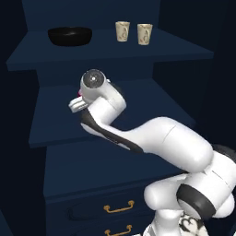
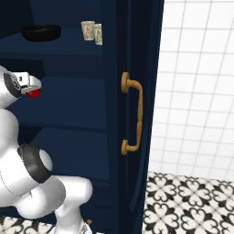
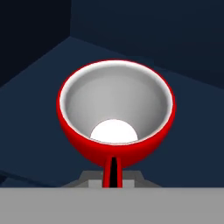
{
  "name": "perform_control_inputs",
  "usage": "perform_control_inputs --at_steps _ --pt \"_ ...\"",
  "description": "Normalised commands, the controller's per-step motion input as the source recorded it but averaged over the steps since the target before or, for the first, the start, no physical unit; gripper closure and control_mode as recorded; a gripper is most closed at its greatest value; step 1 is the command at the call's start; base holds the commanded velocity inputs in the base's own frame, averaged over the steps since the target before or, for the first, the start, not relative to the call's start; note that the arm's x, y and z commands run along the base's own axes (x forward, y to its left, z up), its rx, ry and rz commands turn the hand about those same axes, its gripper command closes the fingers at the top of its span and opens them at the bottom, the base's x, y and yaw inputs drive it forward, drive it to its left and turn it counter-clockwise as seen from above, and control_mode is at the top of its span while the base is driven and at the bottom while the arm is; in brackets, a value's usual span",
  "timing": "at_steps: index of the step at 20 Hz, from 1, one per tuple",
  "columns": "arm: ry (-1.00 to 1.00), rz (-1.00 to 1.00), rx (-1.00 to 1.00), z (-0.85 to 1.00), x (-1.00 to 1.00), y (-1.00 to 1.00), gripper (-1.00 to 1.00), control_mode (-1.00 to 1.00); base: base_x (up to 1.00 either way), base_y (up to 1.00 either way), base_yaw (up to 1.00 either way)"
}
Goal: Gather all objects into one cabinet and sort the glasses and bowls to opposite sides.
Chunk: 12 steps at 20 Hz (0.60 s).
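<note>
1. Reaching into the navy cabinet, the robot's fingers are pinching the red cup below its rim, holding it over the middle shelf.
2. Sitting on the upper shelf, the black bowl is resting at the left while two cream cups are standing side by side toward the right, well apart from it.
3. Hanging open at the right, the cabinet door is showing its gold handle.
</note>
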Motion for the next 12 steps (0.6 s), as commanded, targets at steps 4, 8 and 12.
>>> perform_control_inputs --at_steps 4,8,12 --pt "0.00 0.00 0.00 0.85 -0.95 -0.73 1.00 -1.00 0.00 0.00 0.00" --pt "0.00 0.00 0.00 0.81 -0.87 -0.80 1.00 -1.00 0.00 0.00 0.00" --pt "-0.13 0.00 0.05 0.86 -0.50 -0.83 1.00 -1.00 0.00 0.00 0.00"
